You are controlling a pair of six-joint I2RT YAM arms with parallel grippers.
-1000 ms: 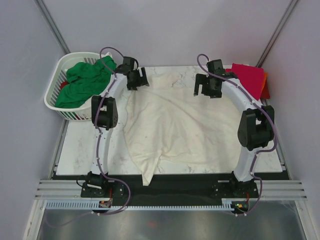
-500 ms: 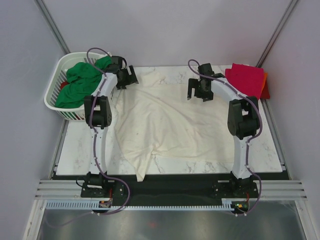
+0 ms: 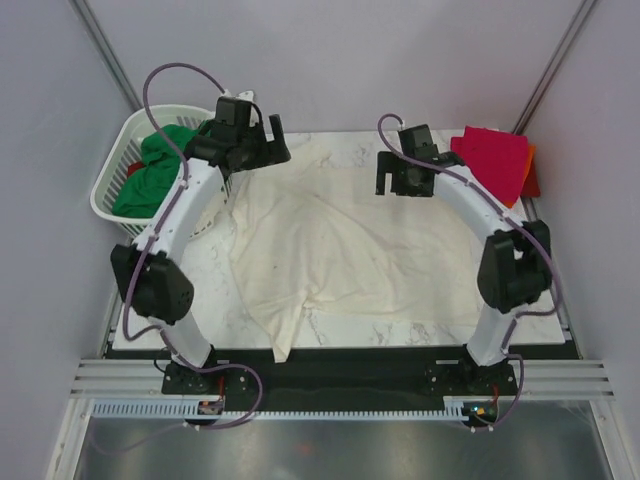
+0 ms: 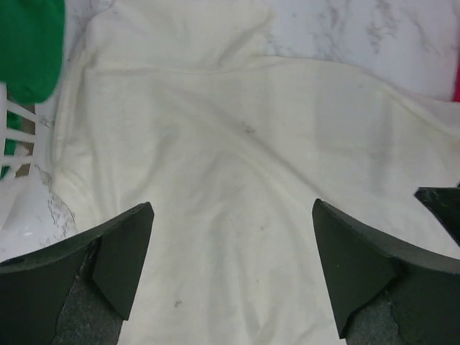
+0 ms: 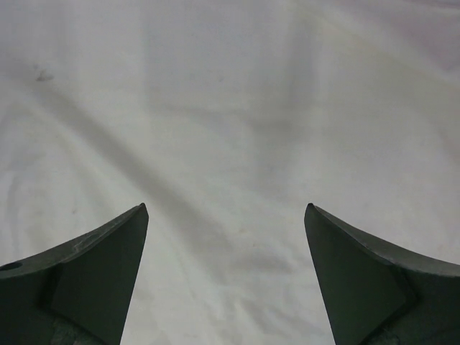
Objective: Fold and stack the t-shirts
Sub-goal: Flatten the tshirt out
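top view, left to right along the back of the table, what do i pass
basket with green shirt in it → left gripper → right gripper → crimson shirt; cream shirt spans the middle, so it is left out

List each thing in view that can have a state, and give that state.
cream t-shirt: unfolded, spread out, rumpled
green t-shirt: crumpled in the laundry basket
crimson t-shirt: folded, lying on the orange t-shirt
left gripper: open, empty
right gripper: open, empty
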